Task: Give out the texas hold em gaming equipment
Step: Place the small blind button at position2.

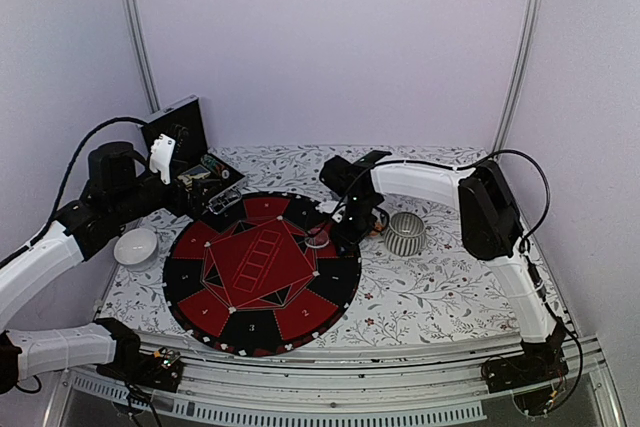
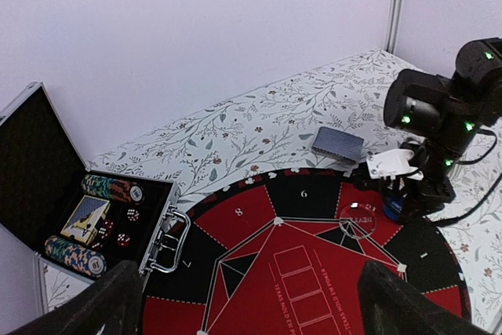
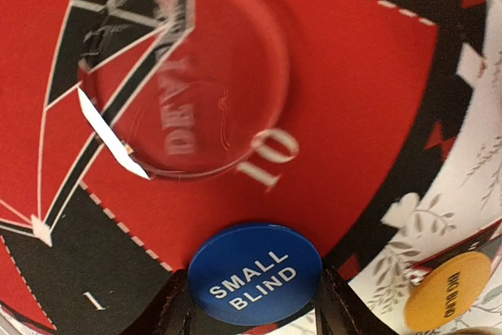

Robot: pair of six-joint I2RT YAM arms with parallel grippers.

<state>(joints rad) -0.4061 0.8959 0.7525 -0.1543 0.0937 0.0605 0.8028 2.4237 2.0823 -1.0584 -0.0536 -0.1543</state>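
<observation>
At the far right rim of the round felt mat, the right gripper has its two fingers set against opposite edges of the blue disc lettered SMALL BLIND. The jaws stand only as wide as the disc, which lies flat between them near the boundary of segments 1 and 10. Whether it already rests on the felt cannot be told. A pinch across the diameter keeps the lettered face up and the piece level for setting down.

Just inward, the clear disc lies on red segment 10, apparently marking the dealer's seat. The blind probably belongs at the neighbouring seat, which would explain this position. The orange disc, lettered BIG BLIND, lies off the mat on the flowered cloth, near the gripper.

The left gripper hangs high, jaws spread wide with nothing between them. It faces the open black case, where chip rolls and a card pack lie stowed. A blue-backed deck rests on the cloth just beyond the mat's far edge.

Judged stage: the buttons are being seated, and the chips and cards are not yet dealt out.
</observation>
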